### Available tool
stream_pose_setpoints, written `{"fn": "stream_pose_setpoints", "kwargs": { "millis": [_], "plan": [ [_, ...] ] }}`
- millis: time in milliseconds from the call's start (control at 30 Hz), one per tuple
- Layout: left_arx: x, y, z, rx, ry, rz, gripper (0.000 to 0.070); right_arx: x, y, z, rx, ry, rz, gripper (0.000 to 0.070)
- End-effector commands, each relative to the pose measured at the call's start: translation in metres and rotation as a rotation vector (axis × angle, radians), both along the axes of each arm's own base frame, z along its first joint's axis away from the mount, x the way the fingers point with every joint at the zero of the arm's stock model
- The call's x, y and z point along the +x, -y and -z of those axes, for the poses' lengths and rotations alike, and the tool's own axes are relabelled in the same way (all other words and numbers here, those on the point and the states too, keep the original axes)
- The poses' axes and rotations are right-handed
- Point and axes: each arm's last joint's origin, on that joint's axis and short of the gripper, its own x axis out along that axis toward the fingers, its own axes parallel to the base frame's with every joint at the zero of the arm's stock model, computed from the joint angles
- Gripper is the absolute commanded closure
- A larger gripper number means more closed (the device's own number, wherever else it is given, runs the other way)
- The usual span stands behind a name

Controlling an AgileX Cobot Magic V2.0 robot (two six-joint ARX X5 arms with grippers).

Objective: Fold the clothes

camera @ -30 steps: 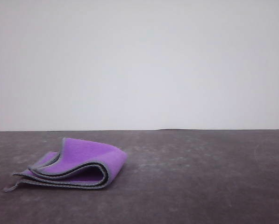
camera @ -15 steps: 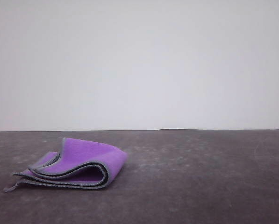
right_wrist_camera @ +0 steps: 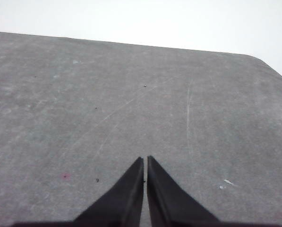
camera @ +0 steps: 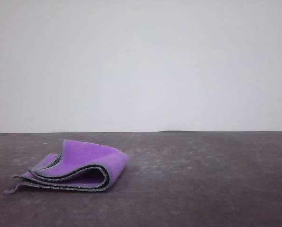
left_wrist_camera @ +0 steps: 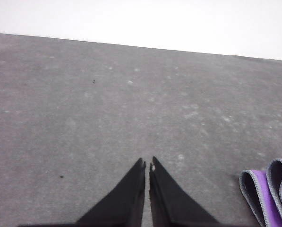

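Purple cloth (camera: 86, 163), grey-edged, sits folded in loose layers on the left of the dark table (camera: 202, 179). Our left gripper (left_wrist_camera: 147, 164) hovers over bare table, jaws nearly together, holding nothing, cloth edge just beside it. Our right gripper (right_wrist_camera: 145, 160) likewise: jaws closed, nothing held, bare scuffed tabletop.

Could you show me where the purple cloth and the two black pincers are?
cloth (camera: 91, 156): front view, purple top layer.
left gripper (left_wrist_camera: 147, 164): left wrist view, between shut fingertips.
right gripper (right_wrist_camera: 145, 159): right wrist view, between shut fingertips.
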Motion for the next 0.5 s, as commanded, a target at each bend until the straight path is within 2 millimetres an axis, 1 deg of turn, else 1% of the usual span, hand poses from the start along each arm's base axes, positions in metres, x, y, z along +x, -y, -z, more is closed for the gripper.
{"fn": "stream_pose_setpoints", "kwargs": {
  "millis": [0, 467],
  "plan": [
    [0.0008, -0.0002, 0.0071, 0.0, -0.025, -0.005, 0.07, 0.0003, 0.0001, 0.0004, 0.014, 0.008, 0.003, 0.0694],
    [0.0008, -0.0002, 0.0071, 0.0, -0.025, -0.005, 0.07, 0.0003, 0.0001, 0.0004, 0.014, 0.008, 0.003, 0.0694]
  ]
}}
